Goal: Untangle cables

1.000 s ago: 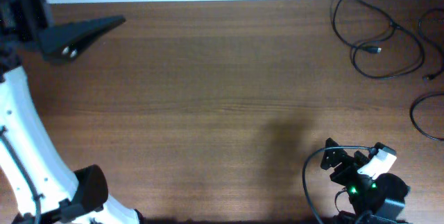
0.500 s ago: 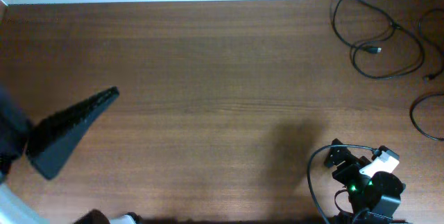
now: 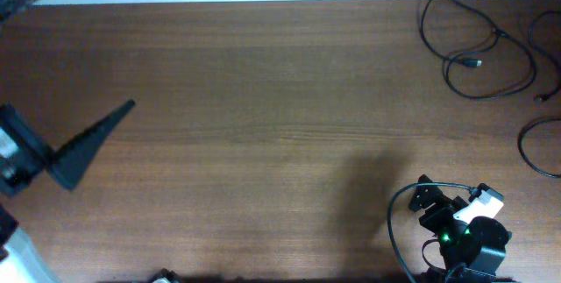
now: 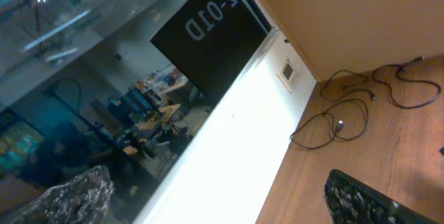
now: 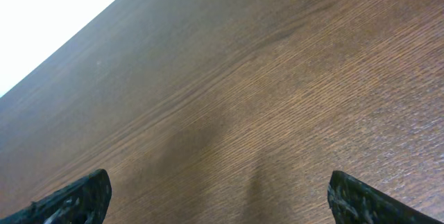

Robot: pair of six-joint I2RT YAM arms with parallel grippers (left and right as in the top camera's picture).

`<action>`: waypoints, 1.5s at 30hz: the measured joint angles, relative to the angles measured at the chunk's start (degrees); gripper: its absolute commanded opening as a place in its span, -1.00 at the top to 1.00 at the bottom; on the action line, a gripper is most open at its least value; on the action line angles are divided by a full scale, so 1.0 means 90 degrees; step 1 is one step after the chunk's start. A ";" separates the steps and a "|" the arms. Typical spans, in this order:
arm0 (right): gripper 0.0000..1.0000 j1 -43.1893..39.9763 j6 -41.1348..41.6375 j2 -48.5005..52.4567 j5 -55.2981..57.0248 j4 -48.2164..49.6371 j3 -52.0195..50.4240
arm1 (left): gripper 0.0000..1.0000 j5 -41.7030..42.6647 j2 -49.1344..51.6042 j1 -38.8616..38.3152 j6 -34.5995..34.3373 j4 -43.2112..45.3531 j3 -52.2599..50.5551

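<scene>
**Two grippers wide open, three cords lying at upper right**

Nearest, the right gripper (image 5: 218, 179) and the left gripper (image 4: 218, 179) both stand spread wide, holding nothing. Farther off, the cables (image 3: 473, 62) lie on the table (image 3: 263, 99) in the overhead view's upper right. At least three thin black cords lie in loose loops there, with two small plugs visible.

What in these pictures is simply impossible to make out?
- Overhead: the thin black cables run off the right edge, so their full length and far ends are cut off. The plugs are too small to identify.
- Left wrist: the same cables look small and dim, so it is unclear whether they are knotted or merely crossing.
- Right wrist: only a sliver of cable shows at the top edge.
</scene>
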 measured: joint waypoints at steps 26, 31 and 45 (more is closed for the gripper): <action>-0.98 0.0005 0.0000 0.0000 0.0000 -0.0002 0.0000 | -0.97 0.0000 -0.0175 -0.0117 0.0668 0.0058 0.0000; -0.98 0.0005 -0.0002 0.0000 -0.0002 0.0000 0.0000 | -0.97 0.0000 -0.0260 -0.0520 0.2504 -0.0760 0.0000; -0.98 0.0017 0.0002 -0.0012 0.0005 0.0000 -0.0022 | -0.97 -0.1921 -0.1132 -0.2305 1.2840 -1.0163 -0.0202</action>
